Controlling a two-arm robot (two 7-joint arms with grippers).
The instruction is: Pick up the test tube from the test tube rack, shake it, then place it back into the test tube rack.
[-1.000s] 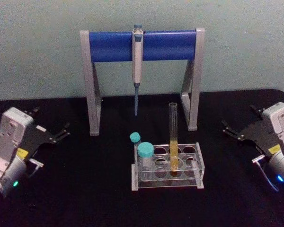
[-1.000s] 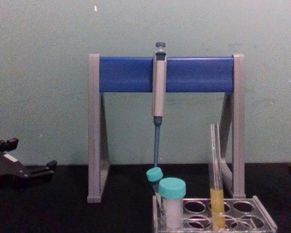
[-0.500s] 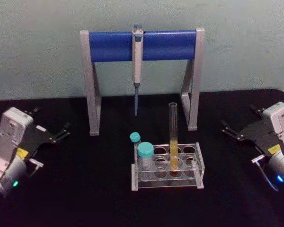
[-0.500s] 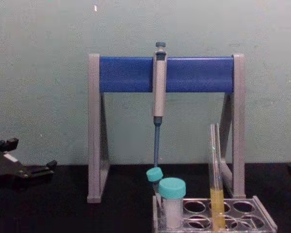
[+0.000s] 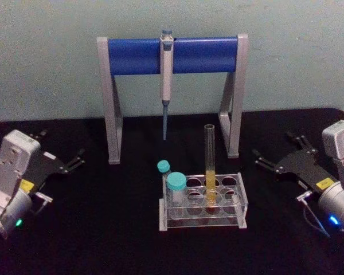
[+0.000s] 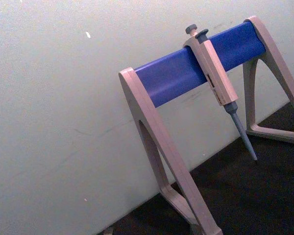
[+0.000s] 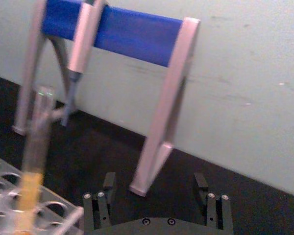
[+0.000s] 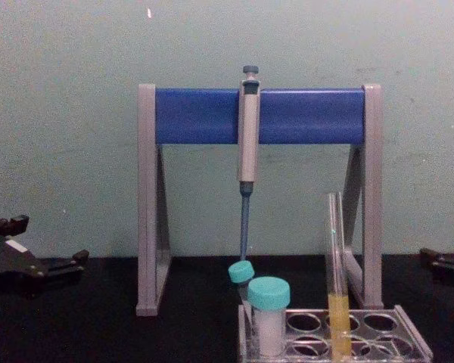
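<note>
Yellow-orange liquid sits low in the tube (image 5: 210, 166), upright in a middle hole of the clear rack (image 5: 241, 209), its top free for gripping. Right gripper (image 5: 273, 150), fingers spread, waits right of the rack, aimed toward it, probably to pick. Left gripper (image 5: 62, 144), also spread, idles well left.

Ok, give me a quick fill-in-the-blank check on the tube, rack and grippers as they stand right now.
The test tube stands ____ in the test tube rack.
The right gripper hovers to the right of the rack, fingers ____.
The left gripper sits off on the rack's ____ side.
The pipette hangs from the pipette stand on its ____ bar.
Missing words: upright; open; left; blue.
</note>
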